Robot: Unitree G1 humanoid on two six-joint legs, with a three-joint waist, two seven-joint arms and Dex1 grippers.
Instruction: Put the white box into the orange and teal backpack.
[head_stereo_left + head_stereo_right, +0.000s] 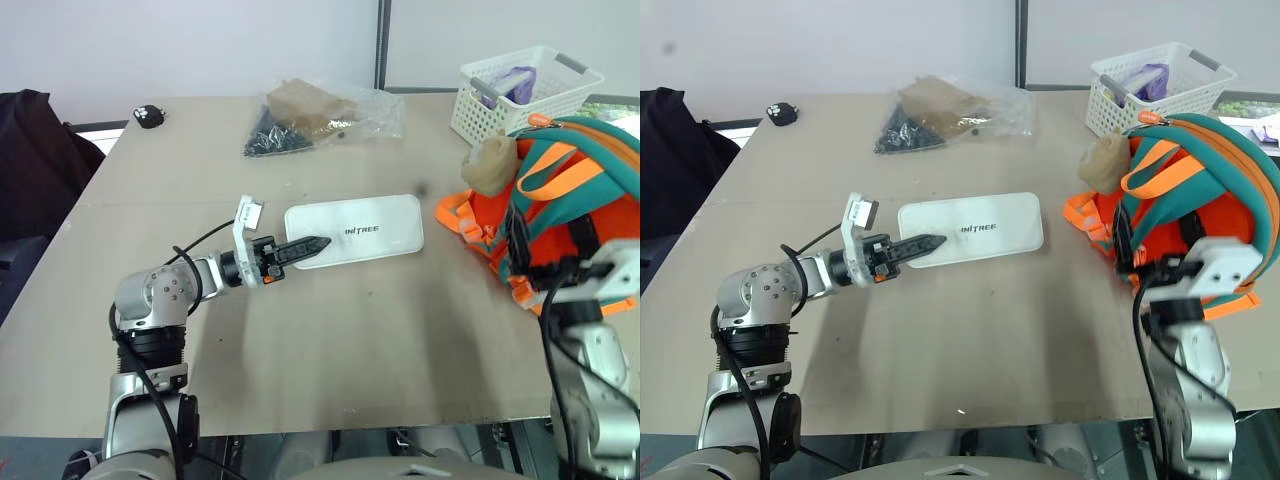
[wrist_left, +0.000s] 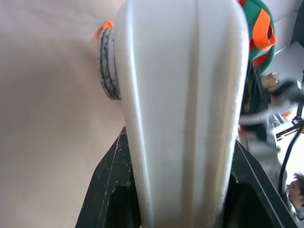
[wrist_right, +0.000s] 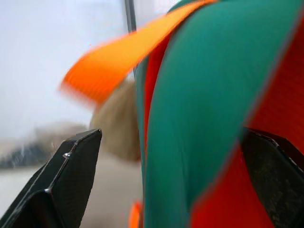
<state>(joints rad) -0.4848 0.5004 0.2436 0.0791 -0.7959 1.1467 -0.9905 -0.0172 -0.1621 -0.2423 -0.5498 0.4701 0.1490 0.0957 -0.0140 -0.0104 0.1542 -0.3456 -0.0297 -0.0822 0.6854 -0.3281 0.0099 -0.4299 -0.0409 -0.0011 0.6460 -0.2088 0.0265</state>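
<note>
The white box, flat with dark lettering on its lid, is held up in the air over the middle of the tan table. My left gripper is shut on its left end; in the left wrist view the box sits between the two black fingers. The orange and teal backpack stands at the right of the table with a tan plush piece on its left side. My right gripper is open right against the backpack, whose teal panel runs between the spread fingers.
A white lattice basket stands at the back right, behind the backpack. A clear plastic bag holding dark and brown items lies at the back centre. A small black object rests at the back left. A dark garment sits off the table's left side.
</note>
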